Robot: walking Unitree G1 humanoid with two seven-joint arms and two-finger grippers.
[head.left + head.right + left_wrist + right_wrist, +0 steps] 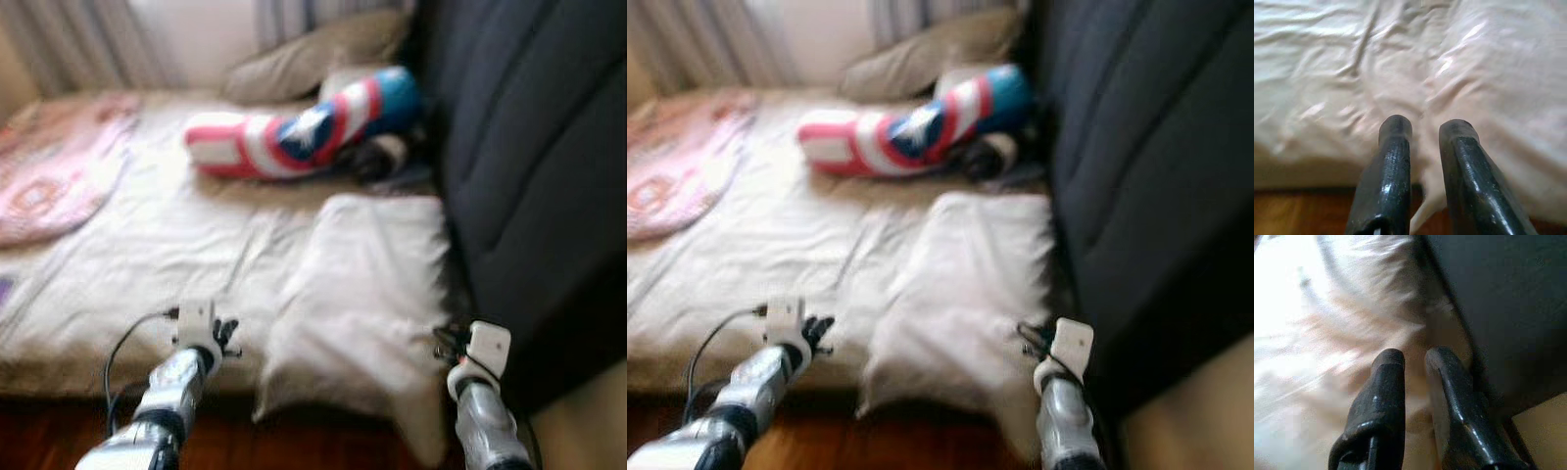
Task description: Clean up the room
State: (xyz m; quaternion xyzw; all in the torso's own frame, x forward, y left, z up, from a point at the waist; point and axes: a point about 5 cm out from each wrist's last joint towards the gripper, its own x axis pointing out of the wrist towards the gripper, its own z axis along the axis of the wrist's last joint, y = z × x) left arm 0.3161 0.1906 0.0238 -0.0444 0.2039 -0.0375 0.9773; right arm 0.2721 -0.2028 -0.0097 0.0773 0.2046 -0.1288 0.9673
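A bed with a creased cream sheet (147, 264) lies before me. A white pillow (362, 294) rests on its near right part and hangs over the front edge. Further back lies a red, white and blue star pillow (304, 127). My left gripper (227, 338) hovers at the bed's front edge, just left of the white pillow; its fingers (1396, 147) stand slightly open with nothing between them. My right gripper (1414, 357) is by the pillow's near right corner, narrowly open and holding nothing. The head views are blurred.
A large dark upholstered panel (539, 147) rises along the bed's right side. A beige pillow (313, 54) leans at the back under curtains. A pink patterned round blanket (54, 176) lies at the left. Dark wood floor (225, 441) runs below the bed's edge.
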